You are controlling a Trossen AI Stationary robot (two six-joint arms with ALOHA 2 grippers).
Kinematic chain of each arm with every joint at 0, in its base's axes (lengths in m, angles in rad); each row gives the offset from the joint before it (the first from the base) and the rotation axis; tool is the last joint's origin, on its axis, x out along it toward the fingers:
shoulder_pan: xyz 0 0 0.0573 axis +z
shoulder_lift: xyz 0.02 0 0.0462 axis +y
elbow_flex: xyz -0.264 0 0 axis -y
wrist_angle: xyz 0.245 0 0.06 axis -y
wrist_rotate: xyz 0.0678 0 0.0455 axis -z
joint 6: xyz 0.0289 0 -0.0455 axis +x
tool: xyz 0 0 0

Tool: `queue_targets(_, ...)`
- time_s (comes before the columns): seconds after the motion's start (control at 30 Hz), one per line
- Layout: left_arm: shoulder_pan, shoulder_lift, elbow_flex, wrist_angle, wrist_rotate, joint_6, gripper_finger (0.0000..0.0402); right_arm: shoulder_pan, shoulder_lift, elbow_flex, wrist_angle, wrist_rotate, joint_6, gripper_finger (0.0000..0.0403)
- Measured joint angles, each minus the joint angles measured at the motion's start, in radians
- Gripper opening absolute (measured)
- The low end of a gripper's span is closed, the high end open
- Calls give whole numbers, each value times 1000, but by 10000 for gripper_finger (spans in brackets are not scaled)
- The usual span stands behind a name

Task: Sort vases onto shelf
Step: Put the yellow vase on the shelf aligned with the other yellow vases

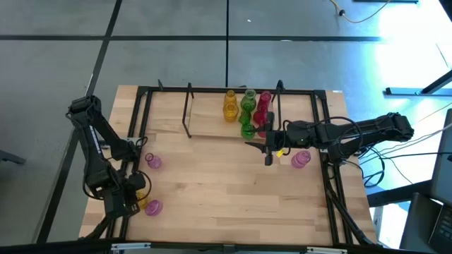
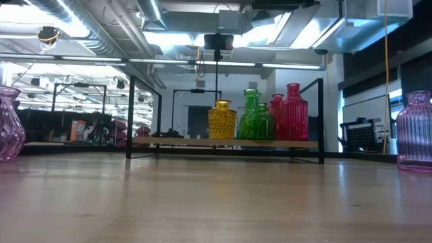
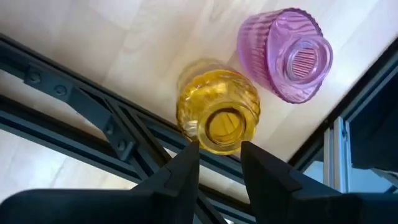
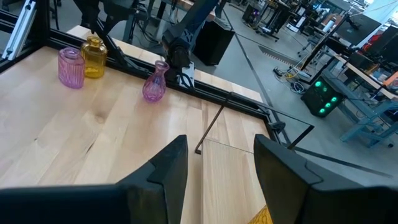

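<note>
A wooden table seen from above; the left gripper [image 1: 135, 192] hovers over the table's left edge, its fingers [image 3: 186, 171] spread, a yellow vase [image 3: 217, 119] directly beyond the gap between their tips, not pinched; a ribbed pink vase [image 3: 287, 55] stands just beside it; the right gripper [image 1: 269, 152] sits just in front of the shelf [image 1: 212, 123], fingers [image 4: 169, 168] spread and holding nothing; yellow, green and red vases [image 1: 247, 109] cluster on the shelf's right end; another pink vase [image 1: 301, 159] stands near the right gripper.

Shelf [image 1: 212, 116] left half free; vases [image 1: 246, 111] crowd right end.
</note>
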Motion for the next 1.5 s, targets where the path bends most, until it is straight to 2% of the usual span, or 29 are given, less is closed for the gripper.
queue_targets(0.17,0,-1,-14,-11,-57,1,111,0,0,0,0,0,0,166)
queue_targets(0.3,0,-1,-55,13,9,-8,111,0,0,0,-1,0,0,166)
queue_targets(0.77,0,-4,-126,106,-1,13,109,0,0,0,0,0,0,166)
queue_targets(1.07,6,-7,-128,106,-7,26,37,0,0,0,2,0,0,166)
queue_targets(1.13,11,-15,-128,104,-5,43,31,0,0,0,5,0,0,166)
queue_targets(1.5,98,-109,-54,-74,-12,45,34,0,0,0,7,0,0,166)
